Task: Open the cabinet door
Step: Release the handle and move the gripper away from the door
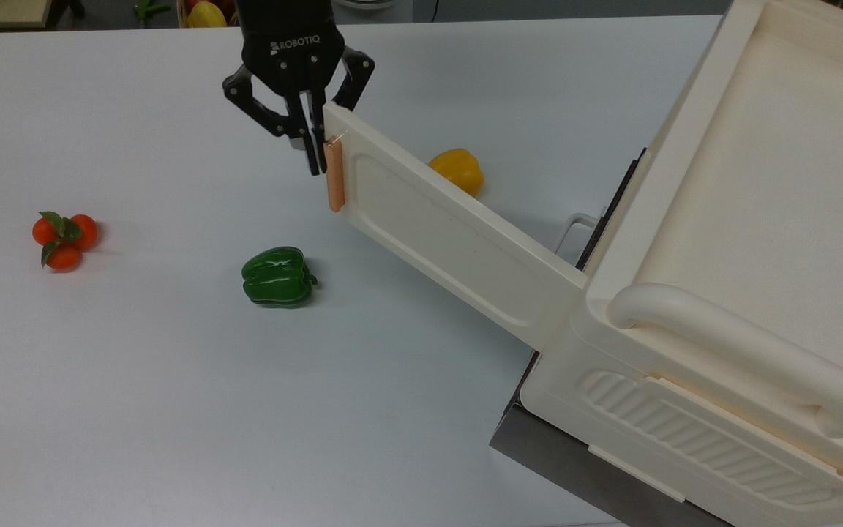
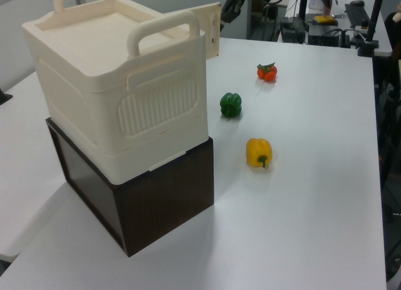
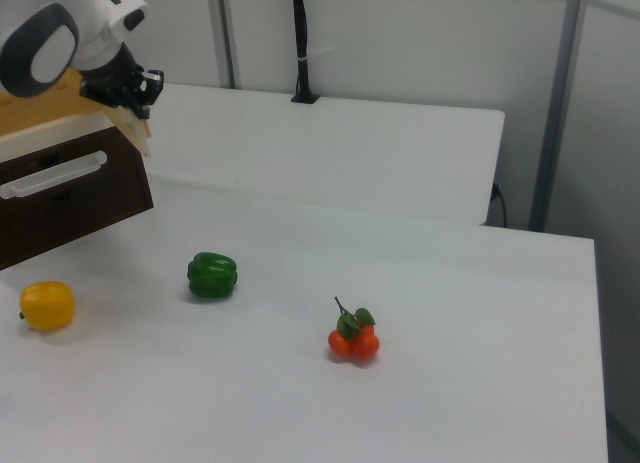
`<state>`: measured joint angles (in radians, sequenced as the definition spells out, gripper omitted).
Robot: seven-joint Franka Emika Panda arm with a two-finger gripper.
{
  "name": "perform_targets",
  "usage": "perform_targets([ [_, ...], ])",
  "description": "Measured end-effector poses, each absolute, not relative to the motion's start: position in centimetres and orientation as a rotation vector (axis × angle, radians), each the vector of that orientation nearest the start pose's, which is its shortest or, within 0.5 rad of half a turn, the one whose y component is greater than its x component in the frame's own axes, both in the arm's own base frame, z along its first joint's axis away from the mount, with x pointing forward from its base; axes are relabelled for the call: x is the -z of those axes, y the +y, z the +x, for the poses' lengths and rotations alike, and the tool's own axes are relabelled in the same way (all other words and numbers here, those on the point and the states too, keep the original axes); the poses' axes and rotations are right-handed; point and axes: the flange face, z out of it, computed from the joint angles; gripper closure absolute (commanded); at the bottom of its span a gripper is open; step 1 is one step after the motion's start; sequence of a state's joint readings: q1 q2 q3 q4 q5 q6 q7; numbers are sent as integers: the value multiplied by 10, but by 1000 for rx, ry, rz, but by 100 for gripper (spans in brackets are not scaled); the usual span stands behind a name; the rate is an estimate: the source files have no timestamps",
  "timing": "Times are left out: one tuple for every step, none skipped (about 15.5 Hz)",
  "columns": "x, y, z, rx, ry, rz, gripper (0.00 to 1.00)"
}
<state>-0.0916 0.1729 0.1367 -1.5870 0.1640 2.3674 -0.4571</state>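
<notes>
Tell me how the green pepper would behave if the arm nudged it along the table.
The green pepper lies on its side on the bare white table, so a nudge would probably rock or roll it unevenly, given its lobed shape. Its glossy skin suggests it may slide as readily. It looks rigid, likely keeping its shape.

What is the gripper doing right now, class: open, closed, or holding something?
Gripper: closed on the small copper-coloured bar handle of the flat cream plastic cabinet door.
</notes>
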Motion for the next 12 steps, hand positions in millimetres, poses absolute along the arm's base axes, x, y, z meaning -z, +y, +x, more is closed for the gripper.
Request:
perform_targets([
  [-602,20,664,991,-590,-2886,81],
  [-601,17,666,1021,-579,-2885,68],
  [-600,13,668,1041,-569,-2886,54],
  [-600,9,669,1052,-557,-2890,52],
  [-601,2,669,1058,-543,-2897,44],
  [-604,-6,669,1064,-527,-2906,41],
  [-605,-15,668,1054,-511,-2918,34],
  [-605,-24,665,1015,-496,-2935,28],
  [-606,-35,661,960,-480,-2955,26],
  [-606,-46,655,891,-462,-2975,19],
  [-608,-57,646,810,-445,-2992,15],
  [-610,-65,637,730,-430,-3004,12],
])
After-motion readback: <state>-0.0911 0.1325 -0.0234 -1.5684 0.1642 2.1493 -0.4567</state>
